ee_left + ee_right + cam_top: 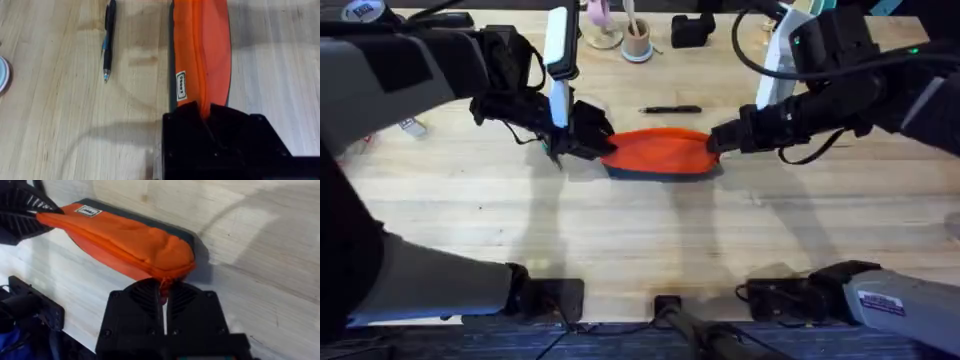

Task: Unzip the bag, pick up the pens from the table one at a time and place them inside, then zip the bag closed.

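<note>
Left gripper [588, 138] jaws closed on one end of bag [660, 152]; right gripper [720, 138] jaws closed on small tab at opposite end, probably zipper pull. Bag upright mid-counter [640, 235], zipper shut. Hold left end fixed; draw pull straight along zipper line, low, without lifting bag. One pen [671, 109] just behind bag. Cup [637, 43] at far edge.
</note>
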Controlling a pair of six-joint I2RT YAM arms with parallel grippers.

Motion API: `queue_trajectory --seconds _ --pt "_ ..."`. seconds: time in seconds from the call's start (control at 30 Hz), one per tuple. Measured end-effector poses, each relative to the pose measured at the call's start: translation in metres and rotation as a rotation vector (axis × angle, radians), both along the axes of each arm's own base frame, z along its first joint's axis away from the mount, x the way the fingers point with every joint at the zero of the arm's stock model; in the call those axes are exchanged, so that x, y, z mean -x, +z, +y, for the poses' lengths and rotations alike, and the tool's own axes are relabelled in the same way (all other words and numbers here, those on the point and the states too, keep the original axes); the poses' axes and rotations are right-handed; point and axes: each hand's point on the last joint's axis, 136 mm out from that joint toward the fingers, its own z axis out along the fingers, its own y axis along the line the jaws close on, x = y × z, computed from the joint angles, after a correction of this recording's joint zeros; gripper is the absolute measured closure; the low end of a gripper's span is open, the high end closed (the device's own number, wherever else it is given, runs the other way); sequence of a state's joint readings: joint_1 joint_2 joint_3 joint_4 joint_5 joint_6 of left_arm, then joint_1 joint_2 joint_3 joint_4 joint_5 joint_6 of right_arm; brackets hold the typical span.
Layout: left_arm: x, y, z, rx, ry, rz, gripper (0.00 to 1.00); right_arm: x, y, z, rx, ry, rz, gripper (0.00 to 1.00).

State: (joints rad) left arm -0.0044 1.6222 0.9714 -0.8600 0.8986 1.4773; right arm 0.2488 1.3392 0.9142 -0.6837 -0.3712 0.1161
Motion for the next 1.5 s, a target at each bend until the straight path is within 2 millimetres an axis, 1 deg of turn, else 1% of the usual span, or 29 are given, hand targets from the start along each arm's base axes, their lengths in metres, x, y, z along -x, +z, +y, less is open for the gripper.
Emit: queue_trajectory --seconds 0.2,0.37,0.5,0.57,0.6,0.77,0.97,1.27,1.5 --pt "0.000 0.000 0.000 0.003 0.000 0.000 0.957 -0.002 0.007 0.000 0.006 0.014 -0.010 0.969" --pt "0.000 0.001 0.000 0.004 0.000 0.000 0.957 -0.008 0.012 0.001 0.005 0.014 -0.039 0.969" --pt "0.000 0.000 0.001 -0.002 0.002 -0.001 0.957 -0.013 0.014 0.006 0.013 0.029 -0.076 0.969" --pt "-0.001 -0.001 0.002 -0.010 0.005 -0.001 0.957 -0.017 0.016 0.012 0.019 0.045 -0.107 0.969" --pt "-0.002 -0.003 0.007 -0.025 0.017 -0.001 0.957 -0.025 0.021 0.023 0.025 0.070 -0.173 0.969" --pt "-0.002 -0.007 0.012 -0.054 0.026 0.005 0.957 -0.038 0.035 0.047 0.015 0.101 -0.289 0.970" --pt "-0.002 -0.010 0.015 -0.075 0.028 0.010 0.957 -0.036 0.042 0.071 0.000 0.123 -0.337 0.970" --pt "-0.002 -0.013 0.019 -0.098 0.035 0.014 0.957 -0.034 0.053 0.099 -0.032 0.136 -0.387 0.970" --pt "-0.002 -0.014 0.021 -0.108 0.036 0.015 0.957 -0.035 0.062 0.112 -0.069 0.138 -0.415 0.970"
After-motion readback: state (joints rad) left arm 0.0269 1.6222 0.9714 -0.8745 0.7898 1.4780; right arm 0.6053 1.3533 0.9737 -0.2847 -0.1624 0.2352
